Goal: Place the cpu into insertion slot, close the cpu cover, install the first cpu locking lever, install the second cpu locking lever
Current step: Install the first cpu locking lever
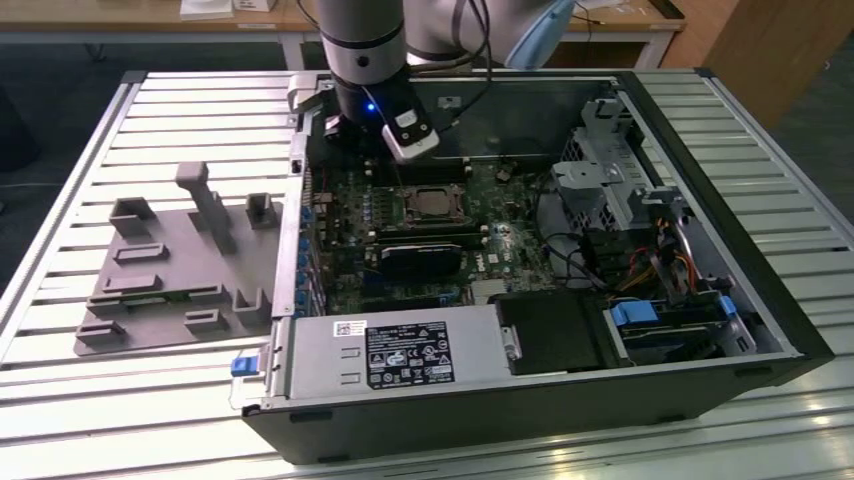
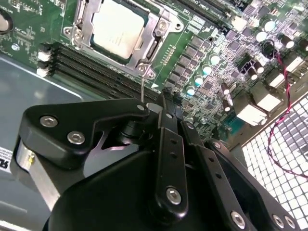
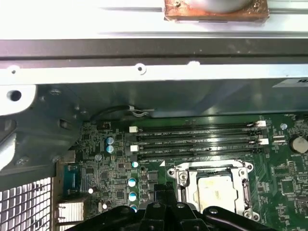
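a robotics lab or workshop: an opened desktop computer case (image 1: 534,415) lies on a slatted metal table (image 1: 107,420) beside a grey fixture tray (image 1: 160,290), a robot arm (image 1: 358,40) above, wooden desks (image 1: 120,22) behind.

In the second wrist view the cpu (image 2: 118,29) and the cpu cover (image 2: 153,43) were cut off by the picture's edge — and a thin metal rod (image 2: 142,86) had its end hidden behind my hand (image 2: 160,103). In the first wrist view my hand hid one side of the cpu cover too.

cpu (image 2: 118,26) within cpu cover (image 2: 155,33) window, long slots (image 2: 91,67) just beside cover
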